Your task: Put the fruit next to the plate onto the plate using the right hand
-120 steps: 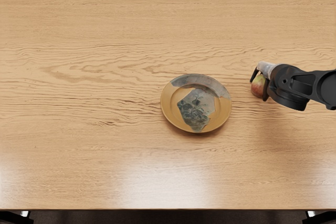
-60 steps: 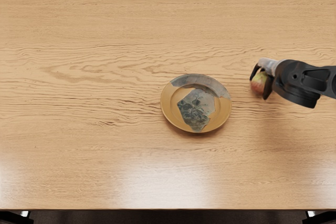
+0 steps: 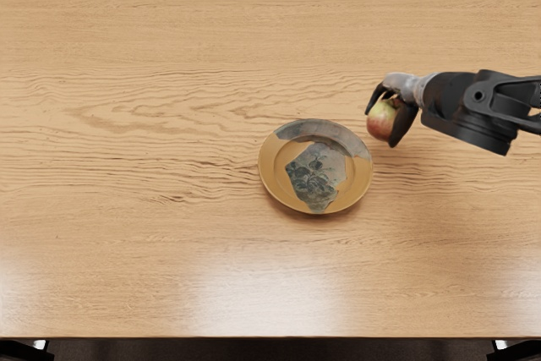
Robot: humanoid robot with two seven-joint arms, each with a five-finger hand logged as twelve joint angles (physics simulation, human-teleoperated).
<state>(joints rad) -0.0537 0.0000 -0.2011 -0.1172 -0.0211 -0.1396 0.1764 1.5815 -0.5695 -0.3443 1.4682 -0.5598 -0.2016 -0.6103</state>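
The wooden surface point(image 3: 127, 209) stretches wide around the work, its grain running side to side and a pale sheen along the near edge. My right arm comes in from the right edge, a dark, bulky forearm leading to my right robot hand point(image 3: 397, 101). My dark fingers point(image 3: 401, 127) wrap the fruit point(image 3: 382, 117) from above and from the right, so they hide a good part of its skin. The robot hand is clamped on the fruit, finger and thumb curled round either side. The only container is a round, gold-coloured plate point(image 3: 269, 166) lying flat near the middle of the surface. It carries a dark, mottled patch at its centre. I hold the fruit just beside the plate's far right rim, outside the rim rather than over the centre. The fruit is yellow-green with a red blush. It looks slightly taller than wide, with its long axis leaning a little, though with my fingers over it I cannot tell where the stem points.
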